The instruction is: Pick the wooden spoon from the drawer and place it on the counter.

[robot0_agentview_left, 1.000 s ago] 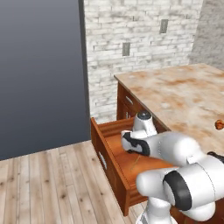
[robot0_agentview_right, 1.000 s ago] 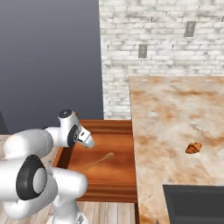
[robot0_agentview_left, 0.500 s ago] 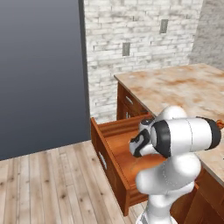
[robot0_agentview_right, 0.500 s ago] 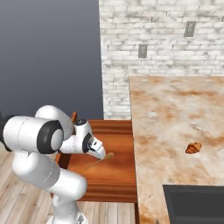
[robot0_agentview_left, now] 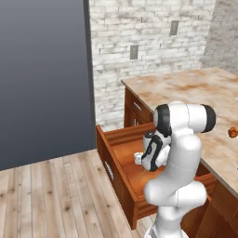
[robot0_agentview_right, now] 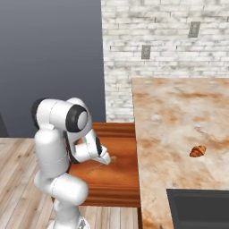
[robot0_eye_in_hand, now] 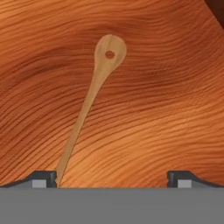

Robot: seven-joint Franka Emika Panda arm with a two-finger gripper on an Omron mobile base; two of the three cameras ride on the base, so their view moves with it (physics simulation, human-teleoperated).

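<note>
The wooden spoon (robot0_eye_in_hand: 94, 92) lies flat on the floor of the open drawer (robot0_agentview_left: 108, 145). Its small oval bowl points away from the hand and its slender handle runs back toward one fingertip. My gripper (robot0_eye_in_hand: 113, 178) is open, pointing down inside the drawer (robot0_agentview_right: 117, 181) just above the spoon. The two fingertips (robot0_eye_in_hand: 44, 177) stand wide apart with nothing between them. From the left base view the gripper (robot0_agentview_left: 139, 158) sits low over the drawer floor, beside the beige marbled counter (robot0_agentview_left: 190, 88). The gripper (robot0_agentview_right: 106, 160) hangs around the middle of the drawer.
A small orange-brown croissant (robot0_agentview_right: 197, 151) lies on the counter, also seen as the croissant (robot0_agentview_left: 232, 132) at the right edge. A black cooktop (robot0_agentview_right: 199, 208) is set into the counter's near end. A brick wall (robot0_agentview_left: 148, 46) stands behind, wood flooring (robot0_agentview_left: 51, 195) to the left.
The arm has folded forward and down, lowering the hand into the drawer until it hangs right over the spoon. The jaws stayed open; the spoon has not moved.
</note>
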